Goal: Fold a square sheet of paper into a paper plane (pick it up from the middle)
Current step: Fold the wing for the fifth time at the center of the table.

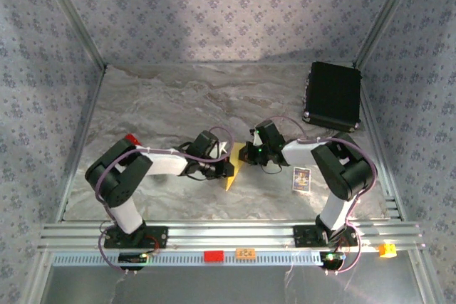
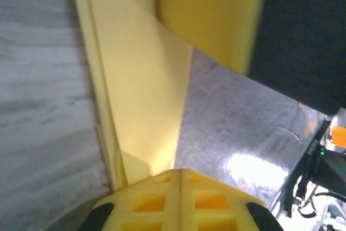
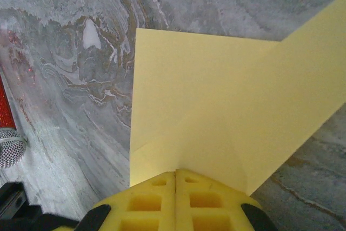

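A: At mid-table, between the two arms, yellow paper [image 1: 233, 169], folded into a narrow wedge; long axis runs near-far, tip toward the arm bases.
B: Grippers?
A: Left gripper [image 2: 179, 174] pressed together on one edge; right gripper [image 3: 176, 174] pinches the opposite edge.
B: Around it?
A: Printed card [image 1: 302, 179] near, to its right; black case [image 1: 333, 95] in the far right corner; red-handled tool [image 1: 132, 138] partly hidden by the left arm.
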`<state>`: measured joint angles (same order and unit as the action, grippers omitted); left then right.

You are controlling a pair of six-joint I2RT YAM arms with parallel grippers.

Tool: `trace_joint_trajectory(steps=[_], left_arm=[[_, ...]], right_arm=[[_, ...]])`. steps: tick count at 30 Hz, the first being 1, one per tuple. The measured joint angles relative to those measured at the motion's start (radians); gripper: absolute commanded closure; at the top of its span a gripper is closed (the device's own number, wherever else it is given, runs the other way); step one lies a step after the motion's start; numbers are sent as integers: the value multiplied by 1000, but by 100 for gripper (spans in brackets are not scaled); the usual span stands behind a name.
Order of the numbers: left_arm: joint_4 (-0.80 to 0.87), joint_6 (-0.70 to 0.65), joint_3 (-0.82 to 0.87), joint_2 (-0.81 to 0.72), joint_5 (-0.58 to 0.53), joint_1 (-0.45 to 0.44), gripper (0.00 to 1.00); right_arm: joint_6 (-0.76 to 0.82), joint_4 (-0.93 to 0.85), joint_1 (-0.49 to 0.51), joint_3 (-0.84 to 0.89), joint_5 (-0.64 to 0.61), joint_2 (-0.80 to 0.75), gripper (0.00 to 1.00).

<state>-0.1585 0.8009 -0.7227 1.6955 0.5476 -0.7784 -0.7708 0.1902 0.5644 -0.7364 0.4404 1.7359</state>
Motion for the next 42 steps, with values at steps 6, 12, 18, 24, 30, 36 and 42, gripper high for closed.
trace_joint_trajectory(steps=[6, 12, 18, 24, 30, 36, 42], left_arm=[[7, -4, -6, -23, 30, -3, 100], [12, -4, -2, 9, 27, -3, 100], [-45, 5, 61, 14, 24, -3, 100], [-79, 5, 77, 13, 28, -2, 100], [-80, 5, 77, 13, 28, -2, 100], [-80, 13, 77, 13, 27, -2, 100], [-80, 20, 77, 13, 24, -2, 100]], right_arm=[[-4, 2, -2, 1, -6, 0, 94], [-4, 10, -3, 5, -6, -1, 94], [-3, 12, -7, 6, -2, -2, 93], [1, -3, -18, 16, 1, -36, 90], [19, -18, -7, 16, 21, -124, 90], [19, -15, 73, 48, 27, -133, 91], [11, -4, 111, 75, 28, -88, 92]])
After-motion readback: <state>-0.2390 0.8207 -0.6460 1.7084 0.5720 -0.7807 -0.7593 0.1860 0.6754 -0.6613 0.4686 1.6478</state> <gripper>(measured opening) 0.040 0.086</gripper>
